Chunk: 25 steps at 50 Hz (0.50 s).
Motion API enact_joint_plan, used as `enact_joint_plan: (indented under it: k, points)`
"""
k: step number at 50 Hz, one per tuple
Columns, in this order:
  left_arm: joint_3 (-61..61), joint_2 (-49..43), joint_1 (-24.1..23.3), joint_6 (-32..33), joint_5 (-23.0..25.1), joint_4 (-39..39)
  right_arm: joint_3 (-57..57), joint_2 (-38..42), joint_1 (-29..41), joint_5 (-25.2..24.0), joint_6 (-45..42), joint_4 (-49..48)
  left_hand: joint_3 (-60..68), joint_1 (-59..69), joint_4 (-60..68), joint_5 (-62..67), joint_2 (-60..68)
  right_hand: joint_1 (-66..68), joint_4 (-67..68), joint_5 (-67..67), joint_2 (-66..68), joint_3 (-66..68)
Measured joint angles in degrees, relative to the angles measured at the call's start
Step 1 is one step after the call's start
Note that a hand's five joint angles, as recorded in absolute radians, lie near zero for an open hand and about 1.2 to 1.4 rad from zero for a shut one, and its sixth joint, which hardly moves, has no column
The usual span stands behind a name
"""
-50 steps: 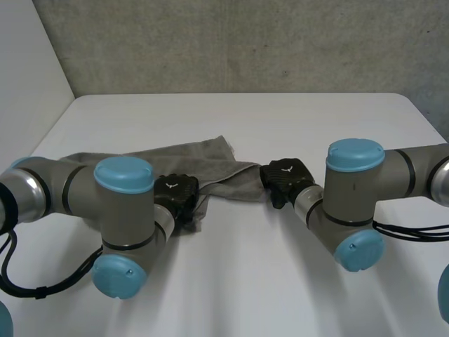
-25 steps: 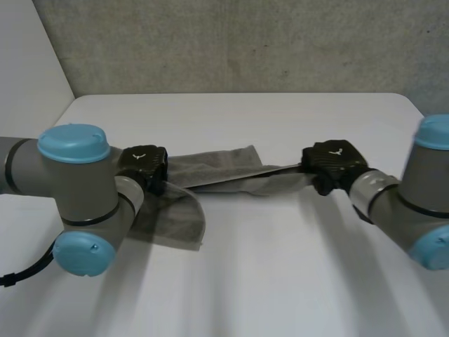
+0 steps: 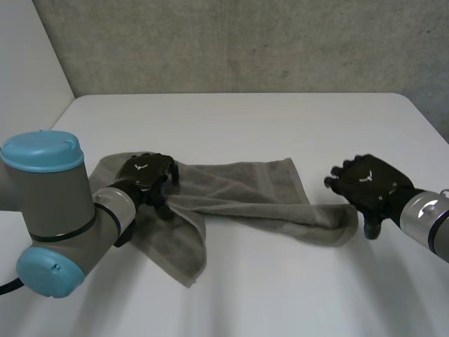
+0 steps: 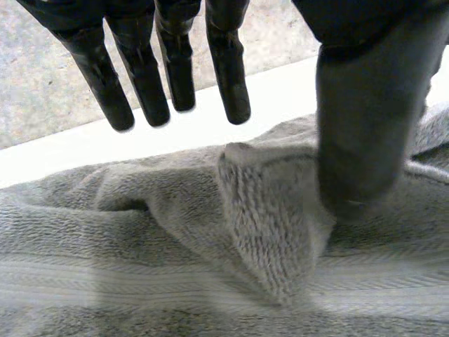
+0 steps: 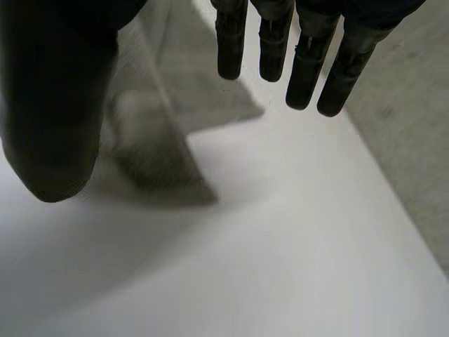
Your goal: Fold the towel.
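Observation:
The grey towel [image 3: 245, 189] lies on the white table [image 3: 266, 119] as a long, rumpled band, with a flap hanging toward the front at its left end. My left hand [image 3: 144, 175] hovers over that left end, open. In the left wrist view its fingers [image 4: 175, 77] are straight above the towel [image 4: 140, 246], and the thumb [image 4: 365, 140] reaches down beside a small raised peak of cloth. My right hand [image 3: 368, 186] is just past the towel's right end, open and apart from it. Its fingers [image 5: 309, 63] are straight, with the towel's end [image 5: 161, 147] to the left of the hand.
Bare white table [image 3: 280, 281] lies in front of and behind the towel. A grey speckled wall [image 3: 245, 42] runs along the table's far edge. My two arms come in from the front left [image 3: 49, 203] and the front right [image 3: 428, 217].
Both hands have moved apart, left going left and right going right, drawing the towel out into a long band. Both have then opened and let the cloth go.

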Motion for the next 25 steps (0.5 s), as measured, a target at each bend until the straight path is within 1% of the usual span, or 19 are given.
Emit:
enact_joint_plan:
  k: [1,3,8,13,19,25]
  points:
    - [-0.25,0.37,-0.1,-0.07,0.13,-0.23,-0.24,-0.94,0.59,0.1,1.59,-0.3,-5.7,-5.6,-5.87,-6.6,-5.84,-1.2,-0.92,-0.69,-1.03,-1.19]
    - [-0.84,1.2,-0.28,-0.16,0.19,-0.71,-0.7,-2.97,1.8,0.41,5.17,-0.96,-10.93,-10.05,-10.7,-11.63,-10.86,-3.05,-1.99,-0.98,-3.81,-3.42]
    - [-1.91,2.86,-0.69,-0.29,-0.04,-1.26,-1.54,-5.37,3.24,1.02,10.97,-1.87,-11.42,-10.1,-11.06,-11.71,-11.16,-3.8,-2.01,-0.98,-4.07,-3.78]
    - [-2.12,4.17,-1.41,-0.96,-0.44,-1.17,-2.6,-5.22,3.77,2.0,16.08,-3.0,-11.42,-10.1,-11.07,-11.71,-11.18,-3.79,-2.01,-0.98,-4.07,-3.78]
    - [-0.49,4.17,-2.22,-5.22,-1.73,-0.84,-4.66,-0.58,4.62,4.09,22.04,-5.61,-11.42,-10.1,-11.07,-11.71,-11.2,-3.69,-2.01,-0.97,-4.07,-3.78]
    - [2.07,1.03,-3.97,-10.29,-5.41,-0.71,-6.37,5.81,6.0,6.39,25.58,-6.92,-11.42,-10.1,-11.07,-11.71,-11.2,-3.19,-1.99,-0.83,-3.96,-3.62]
